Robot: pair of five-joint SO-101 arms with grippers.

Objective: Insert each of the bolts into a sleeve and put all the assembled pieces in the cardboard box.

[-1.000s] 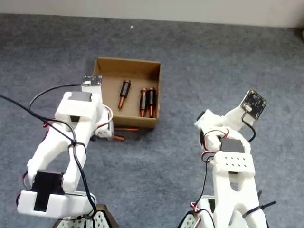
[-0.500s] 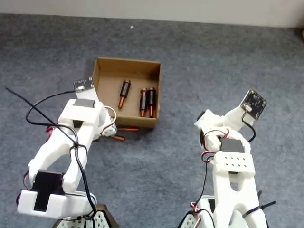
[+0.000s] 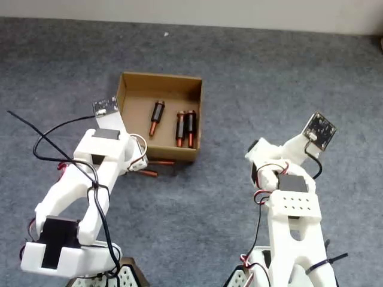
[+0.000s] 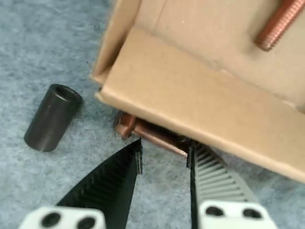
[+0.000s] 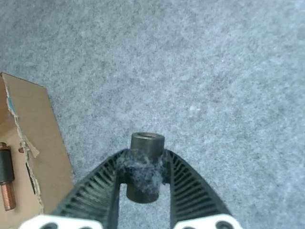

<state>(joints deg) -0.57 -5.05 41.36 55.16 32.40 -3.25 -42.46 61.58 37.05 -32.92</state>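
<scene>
Spread apart, my left claw (image 4: 164,151) hangs low over the bench (image 4: 43,43), its tips just short of a copper bolt (image 4: 145,133). The bolt lies just ahead of them, tucked against the foot of the cardboard box (image 4: 200,100) wall. I judge the step in hand to be picking that bolt up.

The wall is the trouble. One tip sits very close to the cardboard, so closing round the bolt could pinch the box edge along with it, or shove the box away. I would set the tips right down onto the bench and take the bolt near its head, where it stands clear of the wall. Then I would close slowly and draw back toward the arm's base before lifting.

A loose sleeve (image 4: 51,118) lies off to one side of this claw, near the bolt but apart from it, and I should not nudge it.

Farther off, my right claw (image 5: 144,162) is pinching another black sleeve (image 5: 147,142), its bore pointing out past the tips. That looks ready to receive the bolt. Three assembled pieces (image 3: 184,128) lie inside the box.
</scene>
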